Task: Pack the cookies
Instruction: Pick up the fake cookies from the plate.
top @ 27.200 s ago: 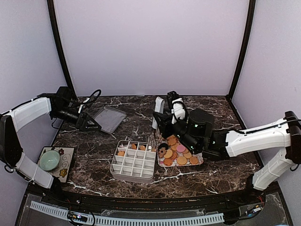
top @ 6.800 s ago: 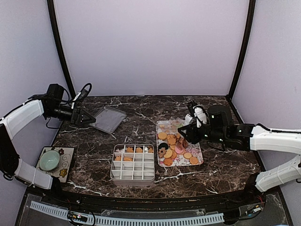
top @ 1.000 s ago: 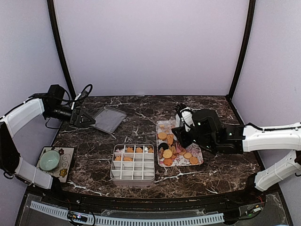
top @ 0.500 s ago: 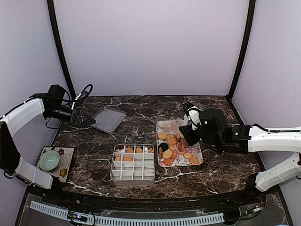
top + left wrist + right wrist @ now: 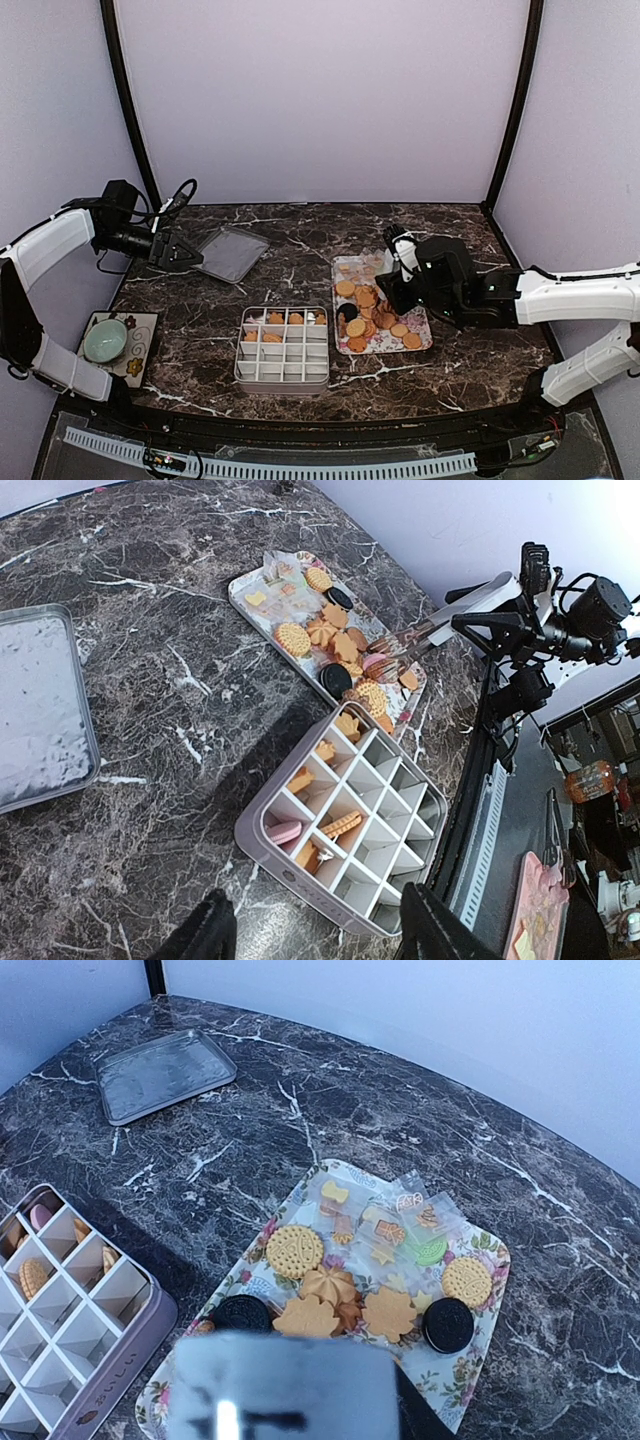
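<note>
Mostly, the cookies (image 5: 328, 1285) are seen heaped on the flowered tray (image 5: 489, 1249), which is set on the marble table (image 5: 300, 235) just right of the divided box (image 5: 270, 377). Round golden ones, leaf shapes, two black sandwich rounds and a few clear-wrapped pieces are spread over it. A smaller share is lodged in the box. The cells of its far row are filled, as are two cells of the next row, and a pink one is counted among them.

The right gripper (image 5: 487, 628) is held over the flowered tray and is clamped on a pair of metal tongs (image 5: 415, 638). The tips of the tongs are lowered among the cookies, close to a pink one. In the right wrist view only a blurred pale block can be made out at the bottom edge.

The left gripper (image 5: 318, 925) is poised at the far left of the table, just beside the flat metal tray (image 5: 232, 252). Its fingers are spread apart and nothing is held between them. A green bowl (image 5: 104, 340) is set on a flowered mat (image 5: 140, 350) at the near left corner.
</note>
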You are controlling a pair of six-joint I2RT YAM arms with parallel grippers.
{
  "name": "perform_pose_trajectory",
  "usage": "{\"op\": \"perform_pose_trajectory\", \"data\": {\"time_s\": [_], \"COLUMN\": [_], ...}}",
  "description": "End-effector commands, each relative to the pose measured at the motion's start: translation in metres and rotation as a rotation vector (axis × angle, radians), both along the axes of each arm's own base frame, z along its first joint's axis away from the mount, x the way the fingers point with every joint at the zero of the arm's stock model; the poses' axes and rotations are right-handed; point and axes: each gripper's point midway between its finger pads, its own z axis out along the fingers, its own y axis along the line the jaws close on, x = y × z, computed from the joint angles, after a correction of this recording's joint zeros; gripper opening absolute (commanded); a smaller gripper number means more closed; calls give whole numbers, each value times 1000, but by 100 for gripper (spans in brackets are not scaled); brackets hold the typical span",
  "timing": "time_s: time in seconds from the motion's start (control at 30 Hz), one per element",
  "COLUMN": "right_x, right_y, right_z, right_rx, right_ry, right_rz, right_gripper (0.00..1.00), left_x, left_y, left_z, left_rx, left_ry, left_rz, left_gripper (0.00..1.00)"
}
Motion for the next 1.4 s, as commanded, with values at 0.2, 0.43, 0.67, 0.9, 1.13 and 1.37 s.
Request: {"op": "perform_pose_trajectory", "data": {"time_s": [0.2,0.43,0.67,0.9,1.13,1.37], "right_x": [12,14,16,16,12,7], "right_y": [16,20,23,21,12,0], "right_z": [27,30,29,28,44,55], "right_rx": [65,49,36,51,92,151], "right_ry": [-63,-75,-77,-68,-68,-70], "right_rz": [18,34,40,30,15,1], "right_gripper": [40,41,38,21,8,4], "left_x": [-6,-7,-7,-7,-6,-5], "left_y": [-1,-1,-1,-1,-2,-2], "left_z": [6,6,6,7,8,9], "left_rx": [-16,-17,-16,-18,-20,-28], "left_ry": [-1,-1,-3,-1,-4,-1], "left_rz": [-15,-17,-18,-19,-20,-20], "left_gripper": [57,57,57,57,57,57]}}
